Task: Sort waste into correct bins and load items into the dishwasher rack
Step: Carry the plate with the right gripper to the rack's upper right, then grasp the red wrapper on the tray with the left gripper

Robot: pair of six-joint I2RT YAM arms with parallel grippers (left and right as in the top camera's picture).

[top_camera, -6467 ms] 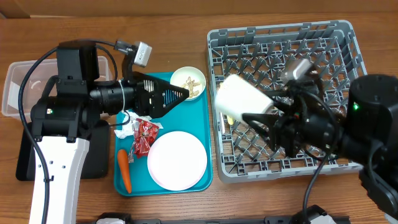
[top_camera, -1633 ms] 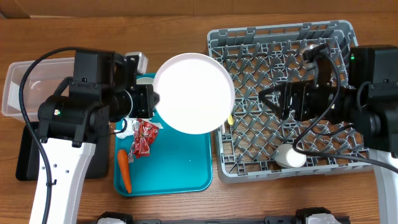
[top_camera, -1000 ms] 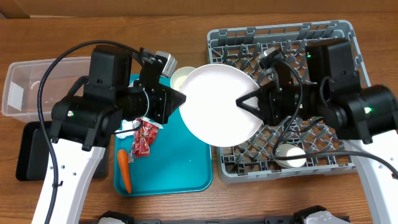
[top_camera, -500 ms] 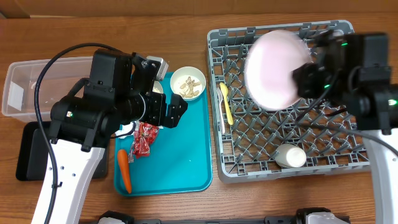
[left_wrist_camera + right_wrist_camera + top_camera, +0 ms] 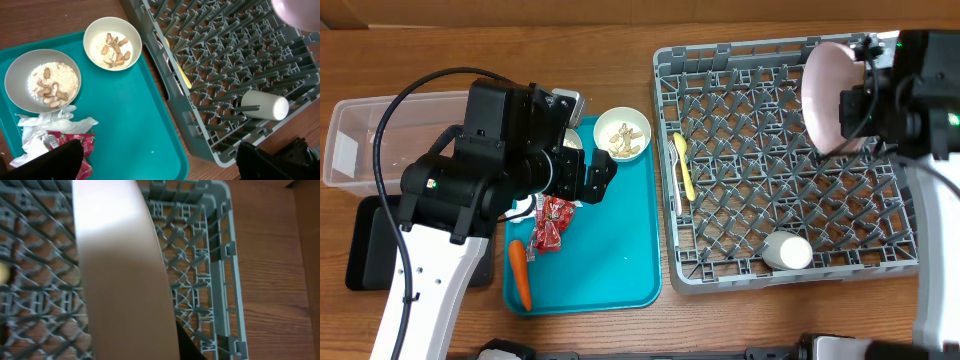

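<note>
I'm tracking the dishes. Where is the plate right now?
In the overhead view the plate is tilted up on edge in the right gripper, above the far right corner of the dishwasher rack.

Teal tray (image 5: 130, 130) beside grey rack (image 5: 225, 65).
At its far end a white bowl (image 5: 95, 37) and grey bowl (image 5: 17, 87) hold scraps (image 5: 114, 47); crumpled paper (image 5: 45, 125) and red wrapper (image 5: 75, 141) lie near-left.

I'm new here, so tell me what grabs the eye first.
A pale pink plate, gripped on edge by the right arm, hangs over the far right corner of the grey rack. On the teal tray at left sit a bowl of nuts, a red wrapper and a carrot.
</note>
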